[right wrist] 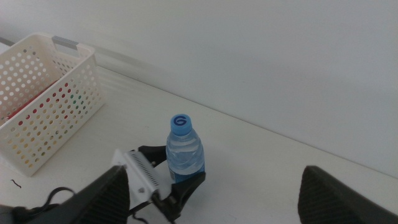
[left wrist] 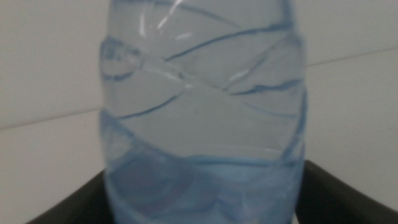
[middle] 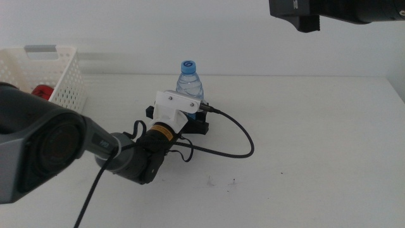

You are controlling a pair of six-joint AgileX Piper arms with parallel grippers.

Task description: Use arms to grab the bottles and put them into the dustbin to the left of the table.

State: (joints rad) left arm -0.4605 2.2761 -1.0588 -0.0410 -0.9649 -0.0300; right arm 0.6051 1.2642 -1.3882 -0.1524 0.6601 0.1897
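Black jaws of the left gripper (middle: 193,119) are set on either side of the water bottle (middle: 189,81), low on its body, though whether they are already pressed against it cannot be told; the bottle stands upright on the table (middle: 316,139). The grasping step is judged to be in hand, so a firm closing and a lift would be called for next, then a carry to the dustbin (middle: 60,73), well off to this gripper's left, where something red (middle: 42,92) already lies. The right gripper (right wrist: 205,193) is held high above, its jaws spread wide and empty.

Plain white wall (middle: 190,31); even light
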